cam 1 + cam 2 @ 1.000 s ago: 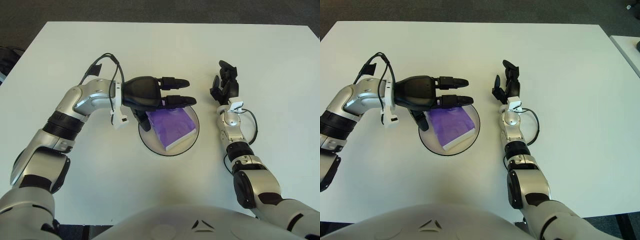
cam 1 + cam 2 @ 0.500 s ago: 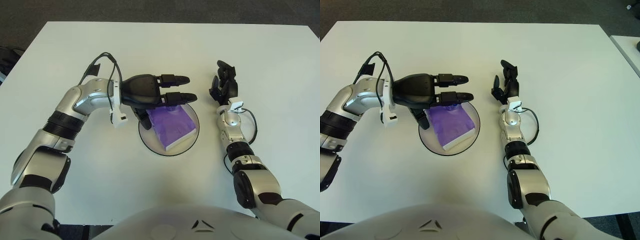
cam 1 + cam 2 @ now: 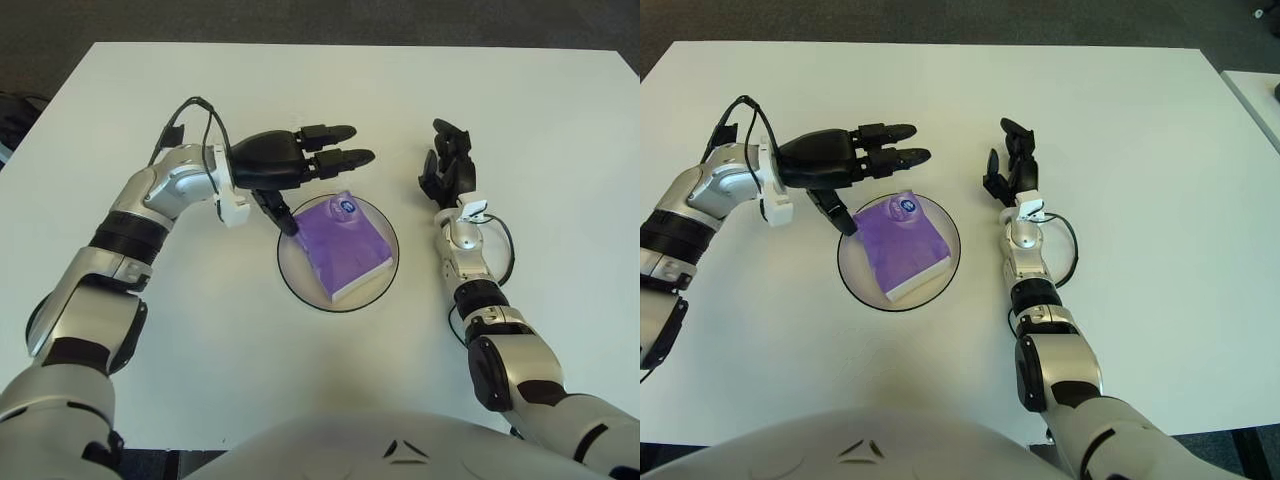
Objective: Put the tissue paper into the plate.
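Observation:
A purple tissue pack (image 3: 345,248) lies flat inside the round glass plate (image 3: 300,290) at the table's middle. Its full top, with a small blue-white round mark (image 3: 346,207), shows. My left hand (image 3: 300,165) hovers above and behind the plate's far left rim, fingers spread and holding nothing; its thumb (image 3: 277,210) points down toward the rim. My right hand (image 3: 447,170) shows to the right of the plate, fingers up and relaxed, empty.
The white table (image 3: 330,90) fills the view, with dark floor beyond its far edge. A black cable (image 3: 190,110) loops over my left wrist. A second white surface (image 3: 1255,95) shows at the far right edge.
My left hand has lifted and drawn back to the left off the tissue pack, uncovering its top. The pack stays in the plate. The right hand barely moved.

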### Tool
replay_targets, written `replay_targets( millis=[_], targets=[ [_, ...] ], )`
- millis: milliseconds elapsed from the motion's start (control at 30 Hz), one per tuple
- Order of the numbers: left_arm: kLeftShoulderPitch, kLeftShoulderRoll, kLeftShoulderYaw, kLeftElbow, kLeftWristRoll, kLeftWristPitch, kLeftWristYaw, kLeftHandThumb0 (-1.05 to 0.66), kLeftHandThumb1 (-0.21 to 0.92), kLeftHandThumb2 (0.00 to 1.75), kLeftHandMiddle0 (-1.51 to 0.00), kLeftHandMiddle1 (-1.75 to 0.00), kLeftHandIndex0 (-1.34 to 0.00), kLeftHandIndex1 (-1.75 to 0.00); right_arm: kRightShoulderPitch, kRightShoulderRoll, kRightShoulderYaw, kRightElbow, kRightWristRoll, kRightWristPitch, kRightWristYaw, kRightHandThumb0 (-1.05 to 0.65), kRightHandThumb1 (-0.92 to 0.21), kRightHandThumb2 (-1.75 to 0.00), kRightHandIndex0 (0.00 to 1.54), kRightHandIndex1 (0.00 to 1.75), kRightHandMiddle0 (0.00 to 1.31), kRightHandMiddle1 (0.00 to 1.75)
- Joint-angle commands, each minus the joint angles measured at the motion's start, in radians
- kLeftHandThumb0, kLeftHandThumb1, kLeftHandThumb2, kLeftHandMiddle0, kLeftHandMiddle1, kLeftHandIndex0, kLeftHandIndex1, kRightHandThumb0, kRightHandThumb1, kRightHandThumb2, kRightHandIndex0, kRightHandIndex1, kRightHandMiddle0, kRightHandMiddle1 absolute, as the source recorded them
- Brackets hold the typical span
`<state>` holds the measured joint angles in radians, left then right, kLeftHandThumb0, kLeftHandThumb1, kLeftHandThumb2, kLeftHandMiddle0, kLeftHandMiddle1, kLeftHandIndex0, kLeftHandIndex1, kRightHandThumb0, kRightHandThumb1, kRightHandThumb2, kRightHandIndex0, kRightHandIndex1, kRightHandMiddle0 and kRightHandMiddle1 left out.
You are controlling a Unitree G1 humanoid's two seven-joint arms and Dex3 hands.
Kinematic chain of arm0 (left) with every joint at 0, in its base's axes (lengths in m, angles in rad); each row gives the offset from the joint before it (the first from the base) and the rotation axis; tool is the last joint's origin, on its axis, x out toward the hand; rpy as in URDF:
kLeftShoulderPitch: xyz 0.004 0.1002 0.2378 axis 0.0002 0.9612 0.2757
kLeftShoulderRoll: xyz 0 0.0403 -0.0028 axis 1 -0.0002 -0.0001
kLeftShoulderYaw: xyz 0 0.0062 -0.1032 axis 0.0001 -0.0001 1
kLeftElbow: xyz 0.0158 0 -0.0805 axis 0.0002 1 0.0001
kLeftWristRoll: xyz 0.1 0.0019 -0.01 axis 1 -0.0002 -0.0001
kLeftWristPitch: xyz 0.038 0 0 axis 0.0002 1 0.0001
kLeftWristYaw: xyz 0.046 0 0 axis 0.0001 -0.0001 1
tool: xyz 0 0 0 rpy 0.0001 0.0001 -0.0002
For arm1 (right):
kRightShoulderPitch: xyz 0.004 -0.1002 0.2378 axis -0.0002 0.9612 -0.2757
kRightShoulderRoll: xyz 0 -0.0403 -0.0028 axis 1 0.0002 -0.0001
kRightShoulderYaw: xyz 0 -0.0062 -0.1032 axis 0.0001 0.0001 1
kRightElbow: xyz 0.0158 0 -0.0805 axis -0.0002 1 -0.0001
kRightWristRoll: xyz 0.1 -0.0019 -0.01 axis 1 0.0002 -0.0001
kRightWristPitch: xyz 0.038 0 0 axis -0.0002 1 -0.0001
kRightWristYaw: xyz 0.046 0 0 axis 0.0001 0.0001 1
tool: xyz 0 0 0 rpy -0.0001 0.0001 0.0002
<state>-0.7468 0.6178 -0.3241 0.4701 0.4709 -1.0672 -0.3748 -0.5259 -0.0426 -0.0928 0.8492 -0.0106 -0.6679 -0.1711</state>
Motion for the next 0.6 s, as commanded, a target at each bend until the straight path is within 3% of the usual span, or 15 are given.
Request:
replay_targets(
  millis=[0,133,200,267,367,500,567],
  targets=[
    [-0.033,-0.014,0.037,0.077,0.022,-0.001,0.072,-0.95,0.78,0.32,0.00,0.00,0.00,0.00,0.206,0.016,-0.004,0.107,-0.016,-0.011,-0.015,-0.55,-0.92,-0.75,0.21,0.33,0.00,0.74],
    [-0.036,-0.027,0.045,0.105,0.005,0.019,0.085,-0.96,0.84,0.27,0.00,0.00,0.00,0.00,0.205,0.017,-0.005,0.104,-0.013,-0.005,-0.013,-0.55,-0.92,-0.76,0.22,0.33,0.00,0.74],
    [-0.039,-0.034,0.050,0.128,-0.011,0.038,0.087,-0.86,0.80,0.28,0.00,0.00,0.00,0.00,0.205,0.018,-0.006,0.101,-0.011,0.000,-0.012,-0.54,-0.92,-0.76,0.22,0.33,0.00,0.73],
    [-0.046,-0.043,0.057,0.182,-0.004,0.040,0.115,-0.75,0.65,0.53,0.00,0.00,0.00,0.00,0.203,0.019,-0.007,0.100,-0.009,0.005,-0.010,-0.54,-0.92,-0.77,0.23,0.33,0.00,0.73],
    [-0.055,-0.049,0.061,0.222,0.012,0.047,0.143,-0.65,0.54,0.73,0.00,0.00,0.00,0.00,0.200,0.020,-0.009,0.101,-0.006,0.007,-0.007,-0.54,-0.92,-0.78,0.23,0.33,0.00,0.73],
    [-0.070,-0.045,0.062,0.248,0.039,0.042,0.177,-0.69,0.58,0.70,0.00,0.00,0.00,0.00,0.199,0.021,-0.010,0.100,-0.005,0.009,-0.005,-0.53,-0.92,-0.78,0.23,0.33,0.00,0.72],
    [-0.078,-0.041,0.063,0.260,0.046,0.037,0.192,-0.79,0.70,0.52,0.00,0.00,0.00,0.00,0.199,0.021,-0.011,0.099,-0.006,0.010,-0.004,-0.53,-0.92,-0.78,0.23,0.33,0.00,0.72]
  ],
)
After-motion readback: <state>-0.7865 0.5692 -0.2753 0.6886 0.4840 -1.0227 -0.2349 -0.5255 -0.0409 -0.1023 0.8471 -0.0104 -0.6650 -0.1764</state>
